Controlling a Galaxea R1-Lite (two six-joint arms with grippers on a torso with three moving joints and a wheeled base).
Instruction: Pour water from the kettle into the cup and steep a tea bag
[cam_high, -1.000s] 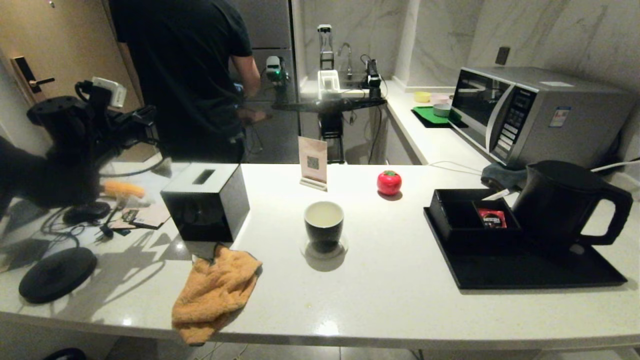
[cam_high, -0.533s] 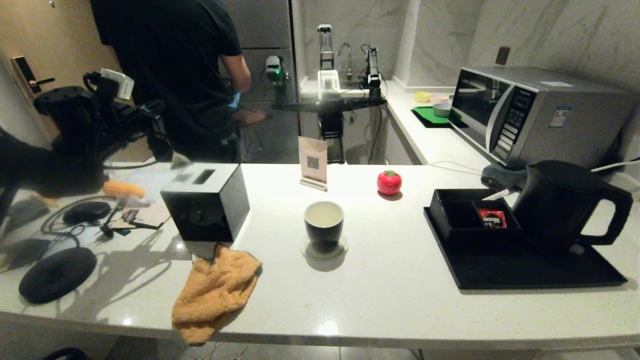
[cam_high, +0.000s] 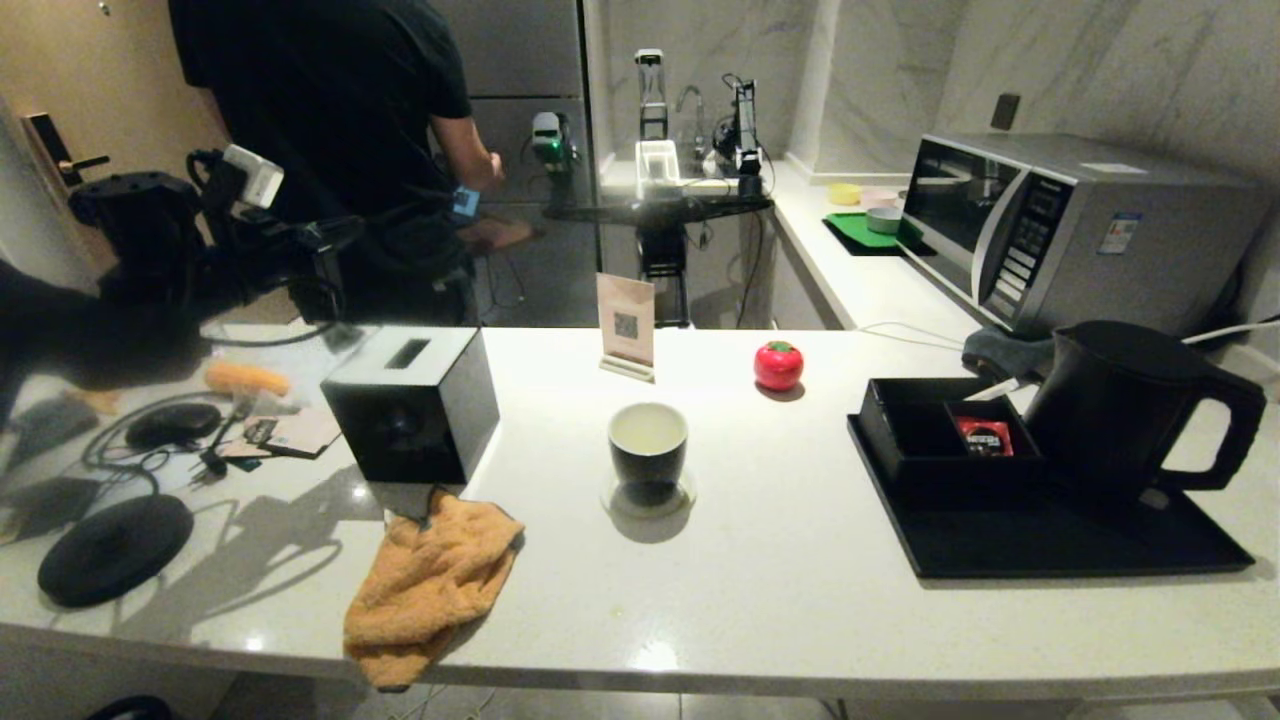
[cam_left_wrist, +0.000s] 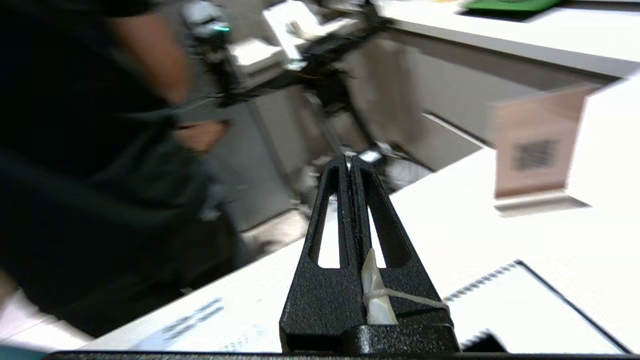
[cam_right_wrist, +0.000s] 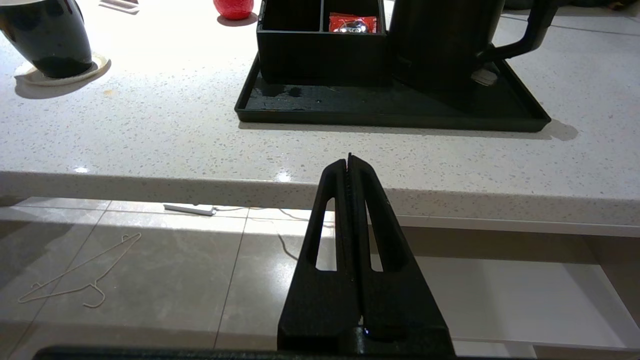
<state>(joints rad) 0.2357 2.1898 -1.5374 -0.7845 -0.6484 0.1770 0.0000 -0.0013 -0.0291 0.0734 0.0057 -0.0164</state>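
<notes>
The kettle (cam_high: 1130, 410) is seen upright on a black tray (cam_high: 1060, 545) at the right of the white counter (cam_high: 780, 560), handle turned to the robot's right, lid on; just beside it on the tray, twd the left, a black divided box (cam_high: 910, 445) is set, w/ a red sachet (cam_high: 983, 436) in the compartment nearest the kettle. The cup (cam_high: 648, 452) is placed upright on a clear coaster (cam_high: 647, 497) near the counter's middle, well apart from the tray; its white inside is seen w/ a pale content low in it, but whether that is water can't be told. Behind the cup a small sign (cam_high: 626, 325) and a red tomato-shaped item (cam_high: 778, 365) are found. To the left a black tissue box (cam_high: 412, 403) is set, an orange cloth (cam_high: 425, 590) lying at its front corner and hanging over the counter edge, and a round black base (cam_high: 112, 548) lies further left among cables. A microwave (cam_high: 1060, 230) stands at the back right. A person in a black shirt (cam_high: 330, 140) is seen behind the counter, back turned. The left gripper (cam_left_wrist: 350, 162) is raised above the counter's far left end, behind the tissue box; its fingers are pressed fully together, and a scrap of white paper w/ a thread (cam_left_wrist: 375, 295) is caught near their base. The right gripper (cam_right_wrist: 348, 159) is held low, below and in front of the counter edge over the tiled floor, pointed twd the tray; its fingers are likewise pressed together, w/ nothing between them.
</notes>
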